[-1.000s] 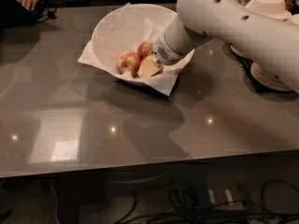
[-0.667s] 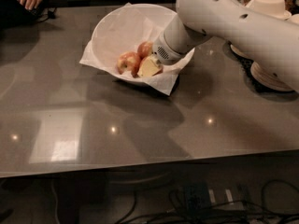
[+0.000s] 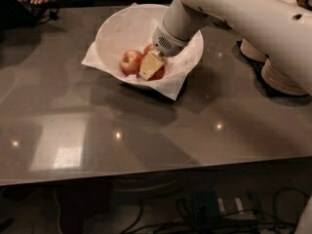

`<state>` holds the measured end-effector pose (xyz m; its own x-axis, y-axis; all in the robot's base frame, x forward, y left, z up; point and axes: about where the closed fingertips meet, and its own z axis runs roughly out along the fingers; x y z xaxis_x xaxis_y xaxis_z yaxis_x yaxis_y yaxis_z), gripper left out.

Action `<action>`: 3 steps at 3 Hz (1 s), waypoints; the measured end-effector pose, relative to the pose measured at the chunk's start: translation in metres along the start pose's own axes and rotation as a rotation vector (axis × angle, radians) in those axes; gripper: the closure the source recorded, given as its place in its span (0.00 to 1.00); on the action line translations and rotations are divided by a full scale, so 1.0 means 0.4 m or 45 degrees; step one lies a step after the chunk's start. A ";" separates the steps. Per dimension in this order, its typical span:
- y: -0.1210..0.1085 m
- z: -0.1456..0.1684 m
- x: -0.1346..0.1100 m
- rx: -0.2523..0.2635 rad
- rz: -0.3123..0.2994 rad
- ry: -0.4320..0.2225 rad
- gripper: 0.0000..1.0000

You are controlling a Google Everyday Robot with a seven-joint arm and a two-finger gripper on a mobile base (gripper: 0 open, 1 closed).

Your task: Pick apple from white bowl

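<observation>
White bowl [image 3: 103, 33] sits on far side of bench [image 3: 146, 135], lined with crumpled paper [image 3: 168, 87] that spills over the rim. Apple [image 3: 130, 62] rests low on that lining, left of centre. Second red fruit [image 3: 159, 74] lies beside it, partly hidden. Pincer [image 3: 151, 65] is down inside the bowl, reaching in from upper right, just beside the apple and over the hidden fruit. Open or closed: cannot tell. Steep entry likely chosen to clear the deep wall. Plate stacks [image 3: 282, 77] stand well apart at right.
</observation>
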<state>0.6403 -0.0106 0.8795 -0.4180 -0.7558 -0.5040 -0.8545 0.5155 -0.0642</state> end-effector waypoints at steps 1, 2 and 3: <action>-0.001 -0.060 -0.040 -0.067 -0.112 0.009 1.00; 0.021 -0.158 -0.087 -0.128 -0.258 -0.039 1.00; 0.054 -0.289 -0.119 -0.142 -0.357 -0.174 1.00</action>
